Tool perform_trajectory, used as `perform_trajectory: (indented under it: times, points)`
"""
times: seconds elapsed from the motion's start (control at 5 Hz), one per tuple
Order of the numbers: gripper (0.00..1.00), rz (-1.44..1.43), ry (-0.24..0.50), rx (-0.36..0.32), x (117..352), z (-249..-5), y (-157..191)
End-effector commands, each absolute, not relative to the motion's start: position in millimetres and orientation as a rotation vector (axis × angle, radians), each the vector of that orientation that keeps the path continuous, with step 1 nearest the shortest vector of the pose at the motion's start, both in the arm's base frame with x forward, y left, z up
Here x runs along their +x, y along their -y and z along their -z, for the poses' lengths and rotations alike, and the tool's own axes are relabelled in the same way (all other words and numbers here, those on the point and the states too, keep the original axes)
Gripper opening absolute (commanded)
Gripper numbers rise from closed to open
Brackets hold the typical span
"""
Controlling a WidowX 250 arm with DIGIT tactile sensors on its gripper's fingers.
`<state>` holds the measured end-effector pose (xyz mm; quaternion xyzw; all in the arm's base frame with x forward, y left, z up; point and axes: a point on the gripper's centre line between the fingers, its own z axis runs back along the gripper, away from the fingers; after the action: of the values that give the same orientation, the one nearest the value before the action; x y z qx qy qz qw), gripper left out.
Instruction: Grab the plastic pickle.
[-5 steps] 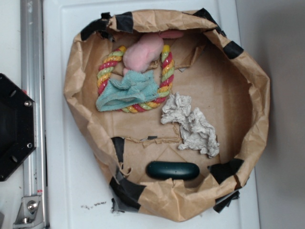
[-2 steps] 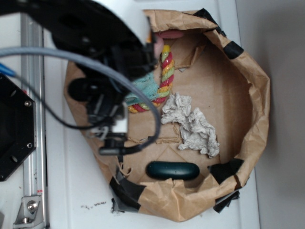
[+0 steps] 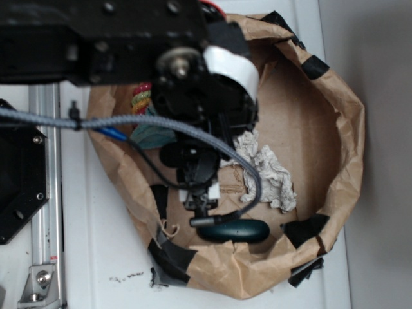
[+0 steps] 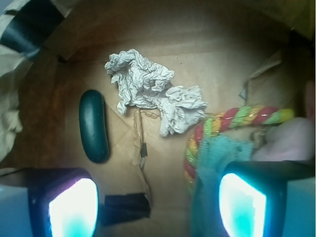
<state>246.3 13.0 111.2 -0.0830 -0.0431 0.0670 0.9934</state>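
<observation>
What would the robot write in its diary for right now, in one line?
phase: approach | gripper: open, empty, above bag floor | plastic pickle: lying flat, untouched, off to one side | crumpled paper: beside pickle

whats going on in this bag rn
A robot arm is reaching into a rolled-down paper bag to get the plastic pickle, which lies untouched on the bag floor near crumpled paper. The end effector hangs above the floor with its jaws open, holding nothing. A rope ring, a turquoise cloth and a pink plush sit off to the other side.
</observation>
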Motion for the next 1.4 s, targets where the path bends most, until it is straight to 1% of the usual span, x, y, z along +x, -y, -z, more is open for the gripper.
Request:
perform_trajectory:
  times: [0.0,0.2,0.4,0.6,0.8,1.0,1.2]
  points:
    - [1.0,-0.257,0.079,-0.083,286,-52,20]
    - [1.0,-0.185,0.059,-0.113,287,-39,43]
    - [1.0,-0.147,0.073,-0.118,274,-45,55]
    - [1.0,-0.155,0.099,-0.154,271,-59,51]
    - [1.0,-0.164,0.12,-0.158,270,-72,41]
    - [1.0,-0.191,0.157,-0.189,272,-93,25]
    - [1.0,-0.205,0.175,-0.203,273,-102,15]
